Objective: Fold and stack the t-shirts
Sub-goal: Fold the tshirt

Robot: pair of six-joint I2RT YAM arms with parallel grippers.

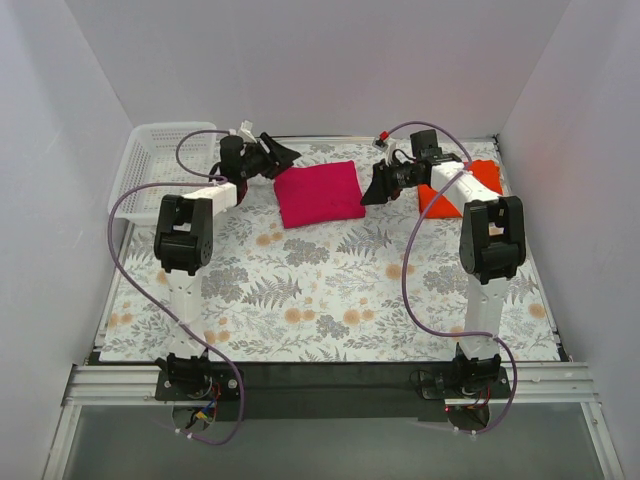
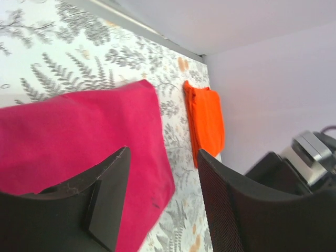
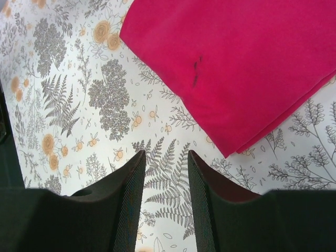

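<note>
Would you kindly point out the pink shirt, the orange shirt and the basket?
Pink shirt (image 1: 320, 193), top view, its middle.
Orange shirt (image 2: 206, 123), left wrist view, its middle.
Basket (image 1: 175, 127), top view, far rim.

The right arm (image 1: 452, 186) covers the middle of the orange-red t-shirt (image 1: 488, 176), right of centre in the top view. The magenta-pink t-shirt (image 2: 79, 136) runs off the left wrist view's left edge, its lower part behind the left fingers (image 2: 110, 202). 2 dark marks (image 3: 197, 71) on it are too small to identify.
</note>
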